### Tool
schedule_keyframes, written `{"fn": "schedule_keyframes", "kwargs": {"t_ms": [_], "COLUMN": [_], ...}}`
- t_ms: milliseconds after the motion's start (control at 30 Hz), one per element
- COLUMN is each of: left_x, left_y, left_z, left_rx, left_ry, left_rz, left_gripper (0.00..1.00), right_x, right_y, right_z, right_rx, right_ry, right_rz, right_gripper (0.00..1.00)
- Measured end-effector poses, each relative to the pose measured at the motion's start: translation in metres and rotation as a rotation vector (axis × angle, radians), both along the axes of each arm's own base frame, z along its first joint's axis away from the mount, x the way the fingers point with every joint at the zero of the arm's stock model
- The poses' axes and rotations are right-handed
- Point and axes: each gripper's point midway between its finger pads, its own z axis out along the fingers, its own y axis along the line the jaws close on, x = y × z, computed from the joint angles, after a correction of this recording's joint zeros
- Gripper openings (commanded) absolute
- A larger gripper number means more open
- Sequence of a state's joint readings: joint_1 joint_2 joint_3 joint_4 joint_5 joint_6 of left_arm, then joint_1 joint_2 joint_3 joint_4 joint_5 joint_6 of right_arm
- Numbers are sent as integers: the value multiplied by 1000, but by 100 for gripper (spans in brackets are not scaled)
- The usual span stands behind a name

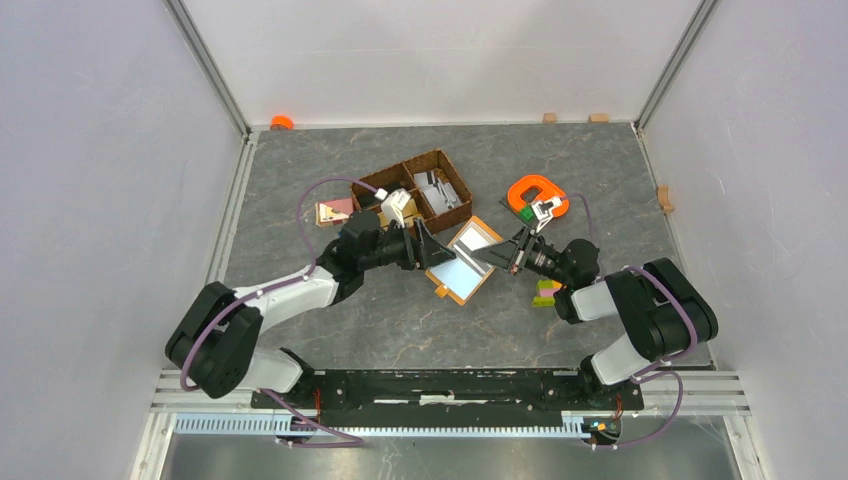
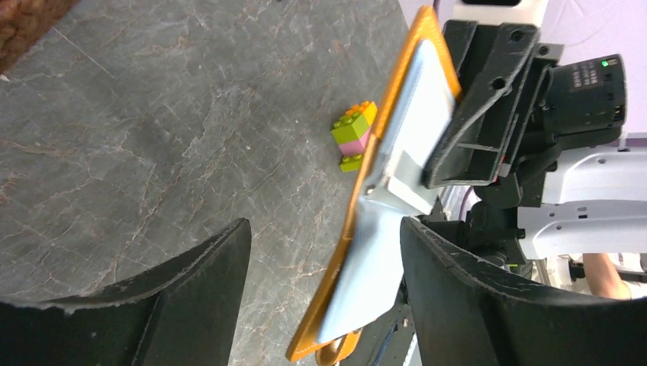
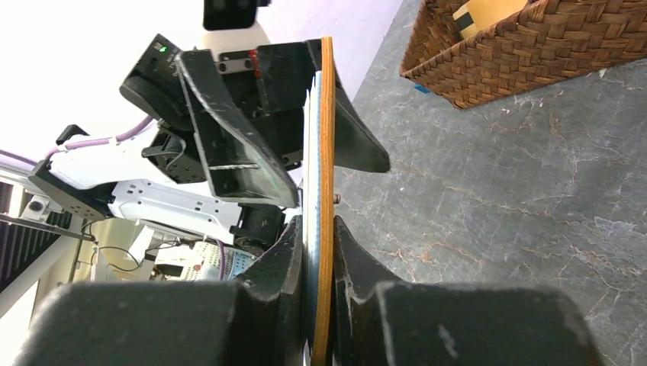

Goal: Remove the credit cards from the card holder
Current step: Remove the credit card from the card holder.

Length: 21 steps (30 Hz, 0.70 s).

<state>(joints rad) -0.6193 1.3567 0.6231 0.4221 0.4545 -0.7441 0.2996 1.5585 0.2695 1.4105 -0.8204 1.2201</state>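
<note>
R gripper (image 3: 314, 225) is pinched tight on one edge of the card holder (image 1: 468, 262), which hangs open and tilted over mid-table (image 1: 400, 320), just in front of the wicker basket (image 1: 440, 155). L gripper (image 2: 324, 229) has jaws spread wide w/ the holder's other end between them, close to one finger, not clamped.
</note>
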Motion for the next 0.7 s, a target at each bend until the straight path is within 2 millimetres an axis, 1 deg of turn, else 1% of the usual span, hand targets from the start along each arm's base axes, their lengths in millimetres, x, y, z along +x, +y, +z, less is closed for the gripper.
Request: {"fn": "schedule_keyframes", "kwargs": {"t_ms": [33,100,200,267,400,467,567,700], "left_x": [0,-1,-5,-7,-11,-11,-12,-8], "left_y": [-1,-4,-10,-14,-19,-21,-21,-18], "left_z": [-4,-11,-21,-18,-3,2,2,-4], "left_rx": [3,7,-2,-27,-85,-103,-102,-36], "left_ry": [5,21,48,50,23,14,18,32], "left_rz": [-5,-25,-67,-92,-137,-147,-150,-116], "left_gripper": [78,72,49,37,12,2,2,2], "right_x": [0,-1,-1,-2,-1,0,1,1], "right_y": [0,0,-2,-3,-6,-7,-9,-9], "right_z": [1,2,2,0,-2,-2,-2,-7], "right_rx": [4,9,10,8,5,3,-2,-35], "right_ry": [1,1,4,9,11,7,1,-9], "right_rz": [2,2,1,-1,-10,-15,-18,-20], "right_gripper": [10,10,12,14,15,16,18,21]}}
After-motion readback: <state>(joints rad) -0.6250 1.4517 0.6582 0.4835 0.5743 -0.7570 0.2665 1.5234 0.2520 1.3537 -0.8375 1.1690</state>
